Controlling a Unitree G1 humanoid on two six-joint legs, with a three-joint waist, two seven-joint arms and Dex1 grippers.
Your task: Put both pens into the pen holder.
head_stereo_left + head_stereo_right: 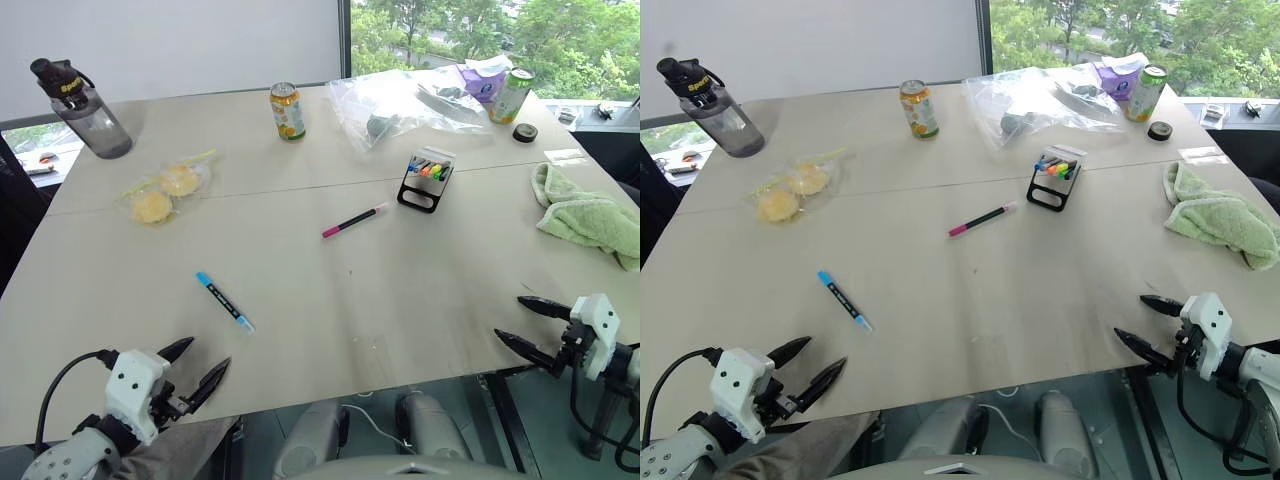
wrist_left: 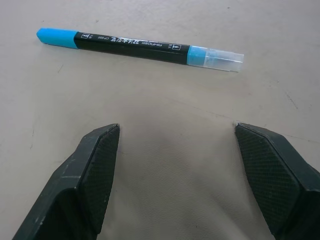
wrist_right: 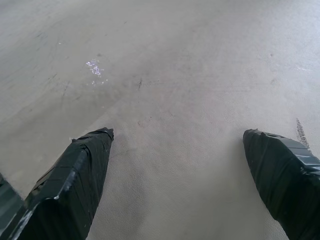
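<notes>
The table [image 1: 320,300] carries 2 loose pens. The blue-capped pen [image 1: 223,301] lies flat at the near left, with its blue cap toward the far side and its clear end toward the near edge. The pink-ended pen [image 1: 354,220] lies flat near the table centre, angled toward the far right. The pen holder [image 1: 426,179] stands upright at the far right of centre, with bright marker caps showing at its top; it is well apart from both pens.

The left gripper [image 1: 193,369] hovers at the near left edge with its 2 fingers spread and nothing between them. In the left wrist view, the blue-capped pen [image 2: 140,48] lies just beyond the fingertips [image 2: 102,150], not touching them. The right gripper [image 1: 522,322] hovers at the near right edge, also spread wide and empty, above bare table surface.

Other items: a water bottle [image 1: 85,108] at the far left, a drink can [image 1: 287,110] at the far centre, a clear plastic bag [image 1: 400,105] behind the pen holder, and a green towel [image 1: 590,218] at the right.
</notes>
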